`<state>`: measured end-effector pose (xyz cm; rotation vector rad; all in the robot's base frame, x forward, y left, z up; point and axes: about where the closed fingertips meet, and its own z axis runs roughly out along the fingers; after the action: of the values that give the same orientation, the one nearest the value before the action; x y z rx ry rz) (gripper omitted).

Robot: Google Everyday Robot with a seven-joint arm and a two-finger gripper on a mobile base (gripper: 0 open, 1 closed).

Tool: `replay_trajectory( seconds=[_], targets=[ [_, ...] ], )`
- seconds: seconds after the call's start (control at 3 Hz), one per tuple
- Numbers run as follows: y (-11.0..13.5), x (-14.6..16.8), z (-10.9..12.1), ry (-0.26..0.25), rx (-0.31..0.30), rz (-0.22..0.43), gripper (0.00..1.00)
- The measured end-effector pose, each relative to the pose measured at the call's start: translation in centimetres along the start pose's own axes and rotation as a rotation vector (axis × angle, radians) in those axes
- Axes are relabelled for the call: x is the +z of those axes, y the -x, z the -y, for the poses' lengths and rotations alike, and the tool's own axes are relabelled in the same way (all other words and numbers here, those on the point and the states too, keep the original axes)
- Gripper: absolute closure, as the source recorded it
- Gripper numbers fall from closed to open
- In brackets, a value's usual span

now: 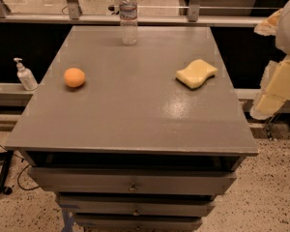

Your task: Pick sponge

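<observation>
The sponge point(196, 73) is a pale yellow foam block with wavy edges. It lies flat on the right side of the grey table top point(135, 115), near the right edge. My gripper point(262, 109) hangs off the table's right side, past the edge, to the right of the sponge and a little nearer the front. It is apart from the sponge and holds nothing.
A round orange fruit point(74, 77) sits on the left side of the table. A clear water bottle point(128, 14) stands at the back middle. A white pump bottle point(25, 75) stands on a ledge left of the table. Drawers point(133, 183) sit below the table front.
</observation>
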<state>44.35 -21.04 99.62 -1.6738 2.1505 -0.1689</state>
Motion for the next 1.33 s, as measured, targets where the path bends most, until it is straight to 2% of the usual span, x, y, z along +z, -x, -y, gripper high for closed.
replay_trajectory(
  seconds=[0.33, 0.67, 1.0, 1.33],
  targets=[
    [-0.7, 2.8, 1.3, -0.005, 0.029, 0.059, 0.00],
    [-0.8, 7.1, 4.3, -0.030, 0.088, 0.160, 0.00],
    [-0.4, 11.0, 7.9, -0.055, 0.184, 0.258, 0.00],
    [0.2, 15.1, 10.4, -0.045, 0.304, 0.351, 0.00]
  ],
)
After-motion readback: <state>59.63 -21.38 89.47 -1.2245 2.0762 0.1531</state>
